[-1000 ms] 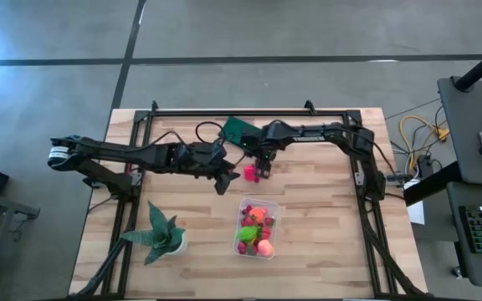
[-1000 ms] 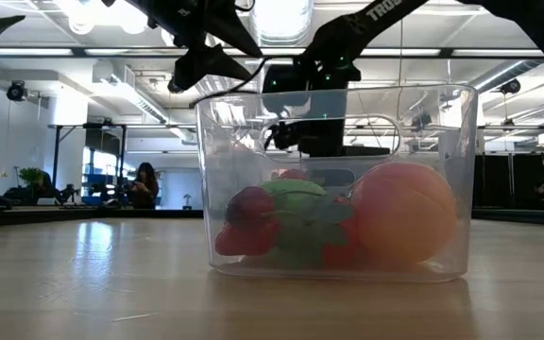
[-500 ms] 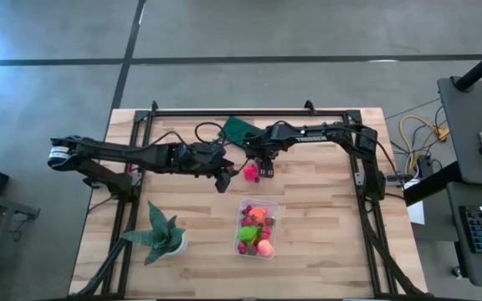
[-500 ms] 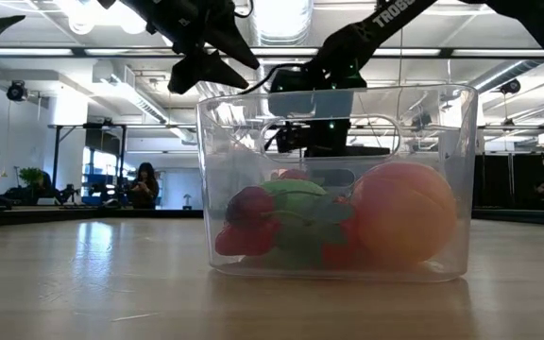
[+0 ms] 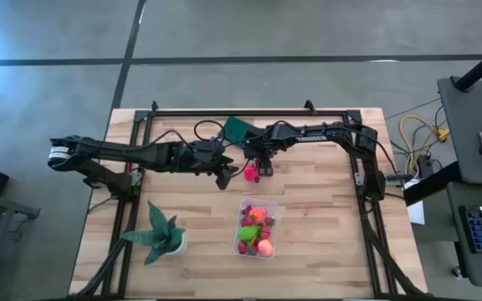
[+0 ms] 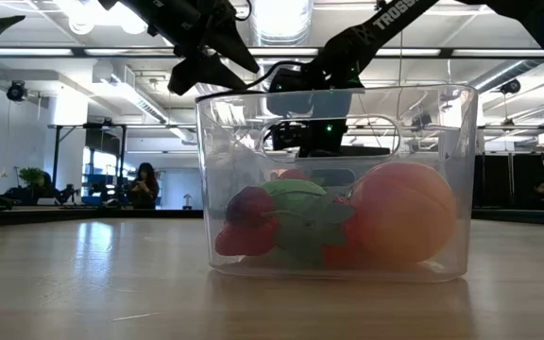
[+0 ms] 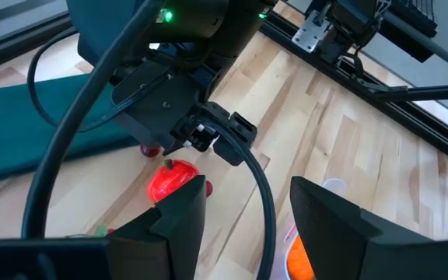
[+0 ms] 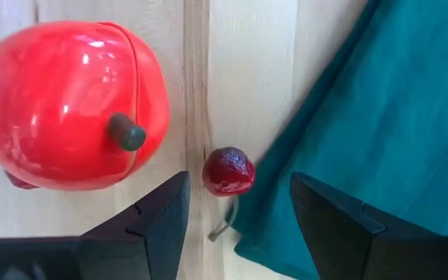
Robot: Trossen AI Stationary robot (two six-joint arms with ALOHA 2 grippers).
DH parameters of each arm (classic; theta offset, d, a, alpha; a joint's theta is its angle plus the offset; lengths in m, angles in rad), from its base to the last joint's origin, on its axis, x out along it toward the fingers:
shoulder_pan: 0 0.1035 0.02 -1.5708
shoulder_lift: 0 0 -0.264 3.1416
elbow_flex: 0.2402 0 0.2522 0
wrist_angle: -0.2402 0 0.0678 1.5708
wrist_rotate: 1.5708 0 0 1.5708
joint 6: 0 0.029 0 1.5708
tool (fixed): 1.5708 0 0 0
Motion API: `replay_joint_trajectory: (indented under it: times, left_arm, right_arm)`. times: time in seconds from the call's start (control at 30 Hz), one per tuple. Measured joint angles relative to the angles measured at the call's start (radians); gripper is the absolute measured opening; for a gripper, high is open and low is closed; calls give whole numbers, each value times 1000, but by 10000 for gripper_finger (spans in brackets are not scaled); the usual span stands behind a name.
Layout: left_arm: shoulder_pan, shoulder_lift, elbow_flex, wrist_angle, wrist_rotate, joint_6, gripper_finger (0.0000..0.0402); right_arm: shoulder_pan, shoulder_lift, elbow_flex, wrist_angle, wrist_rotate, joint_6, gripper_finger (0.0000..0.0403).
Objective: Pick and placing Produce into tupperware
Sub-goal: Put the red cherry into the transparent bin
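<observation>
The clear tupperware (image 5: 258,227) stands on the near middle of the table and holds several produce pieces, among them an orange ball (image 6: 402,213) and a green piece (image 6: 296,203). A red apple-like piece (image 8: 68,105) and a dark red cherry (image 8: 228,171) lie on the wood farther back, by the edge of a dark green mat (image 8: 379,117). My right gripper (image 8: 239,225) hangs open, pointing steeply down over the cherry, which lies in line with the gap between its fingers. My left gripper (image 7: 247,233) is open just left of the red piece (image 5: 250,172), raised above the table.
A spiky green potted plant (image 5: 161,235) stands at the near left. The dark green mat (image 5: 239,128) lies flat at the far middle. A black frame (image 5: 249,110) runs along the table's far edge and sides. Bare wood lies right of the tupperware.
My right gripper has rolled a little about its own axis while staying above the red piece and the cherry. Both pieces and the tupperware have stayed where they were.
</observation>
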Motion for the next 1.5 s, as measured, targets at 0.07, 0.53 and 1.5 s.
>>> replay_joint_trajectory:
  times: [0.07, 0.53, 1.5]
  left_arm:
    - [0, 0, 0, 0, -1, 0, 173]
    - [0, 0, 0, 0, -18, -2, 173]
    - [1, 0, 0, 0, -20, -3, 173]
  right_arm:
    - [0, 0, -3, 6, -15, 0, 214]
    - [-2, 0, -54, 54, -24, 30, 214]
    - [-4, 0, -47, 97, -11, 127, 77]
